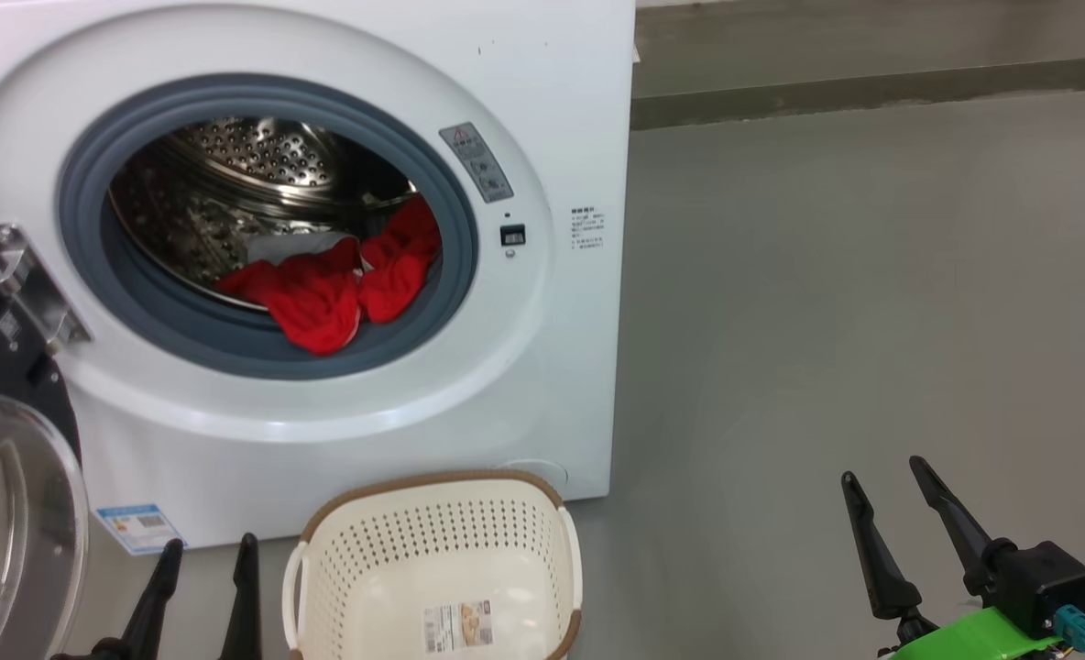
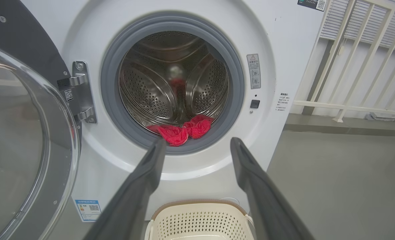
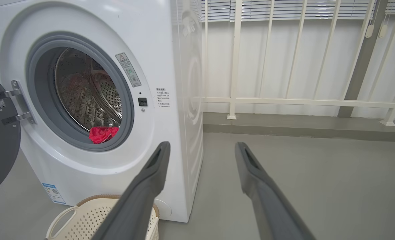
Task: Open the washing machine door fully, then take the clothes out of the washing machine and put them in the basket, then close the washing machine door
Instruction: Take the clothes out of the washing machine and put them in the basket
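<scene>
Left gripper [image 1: 212, 544] and right gripper [image 1: 882, 470] splayed, empty; I'd send left in low, pinch the clothes [image 1: 332, 289] where they overhang the rubber ring [image 1: 231, 344].

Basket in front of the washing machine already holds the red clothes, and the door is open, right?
No. The head view shows the basket holds no clothes; the red clothes still lie in the washing machine, draped over its grey rubber ring. The door is open.

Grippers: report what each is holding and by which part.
Nothing is held. The left gripper and the right gripper are both open and empty; the clothes lie in the washing machine.
</scene>
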You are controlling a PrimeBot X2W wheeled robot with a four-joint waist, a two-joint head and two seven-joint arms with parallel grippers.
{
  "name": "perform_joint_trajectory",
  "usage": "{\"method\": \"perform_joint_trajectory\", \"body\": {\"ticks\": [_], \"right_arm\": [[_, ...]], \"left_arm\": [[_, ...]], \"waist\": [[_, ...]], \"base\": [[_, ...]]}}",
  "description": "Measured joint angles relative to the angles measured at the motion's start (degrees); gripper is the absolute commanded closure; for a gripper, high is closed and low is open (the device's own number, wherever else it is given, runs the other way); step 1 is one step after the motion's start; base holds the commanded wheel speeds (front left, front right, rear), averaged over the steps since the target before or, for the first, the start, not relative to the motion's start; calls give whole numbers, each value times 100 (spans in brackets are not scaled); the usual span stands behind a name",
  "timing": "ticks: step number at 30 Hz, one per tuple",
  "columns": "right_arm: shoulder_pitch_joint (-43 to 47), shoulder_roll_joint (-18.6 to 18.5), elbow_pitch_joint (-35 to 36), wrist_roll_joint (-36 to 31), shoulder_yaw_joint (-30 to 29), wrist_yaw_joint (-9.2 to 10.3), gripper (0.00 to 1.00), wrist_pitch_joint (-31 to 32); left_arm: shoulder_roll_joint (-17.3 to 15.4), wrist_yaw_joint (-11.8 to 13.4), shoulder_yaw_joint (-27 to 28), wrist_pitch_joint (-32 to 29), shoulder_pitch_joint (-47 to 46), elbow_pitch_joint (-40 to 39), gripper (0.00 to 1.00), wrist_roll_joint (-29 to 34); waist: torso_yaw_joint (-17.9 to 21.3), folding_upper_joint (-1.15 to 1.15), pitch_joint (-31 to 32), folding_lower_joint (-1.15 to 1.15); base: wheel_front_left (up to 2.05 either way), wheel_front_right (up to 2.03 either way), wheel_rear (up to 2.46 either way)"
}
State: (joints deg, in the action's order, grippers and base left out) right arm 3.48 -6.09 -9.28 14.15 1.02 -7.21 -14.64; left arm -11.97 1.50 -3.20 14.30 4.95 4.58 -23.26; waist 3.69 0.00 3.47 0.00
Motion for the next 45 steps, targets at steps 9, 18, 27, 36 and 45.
{"method": "perform_joint_trajectory", "body": {"ticks": [9,18,27,36,45], "right_arm": [[-5,-21,-25,41,36,0,0,0],[-5,-31,-27,41,58,0,0,0],[-4,-52,-26,41,78,0,0,0],[-4,-62,-21,41,87,0,0,0],[-4,-63,9,41,93,0,0,0]], "left_arm": [[33,-146,-2,0,-2,-57,0,-58],[59,-148,-11,0,-4,-44,0,-77],[71,-145,-22,0,-4,-19,0,-76],[70,-92,-40,0,-3,-11,0,-75],[124,53,-52,-15,-124,135,0,-76]], "waist": [[-17,0,25,0],[-42,0,54,0],[-76,0,125,0],[-124,0,92,0],[-193,0,-56,0]], "base": [[159,-159,0],[38,-38,0],[0,0,0],[0,0,0],[0,0,0]]}}
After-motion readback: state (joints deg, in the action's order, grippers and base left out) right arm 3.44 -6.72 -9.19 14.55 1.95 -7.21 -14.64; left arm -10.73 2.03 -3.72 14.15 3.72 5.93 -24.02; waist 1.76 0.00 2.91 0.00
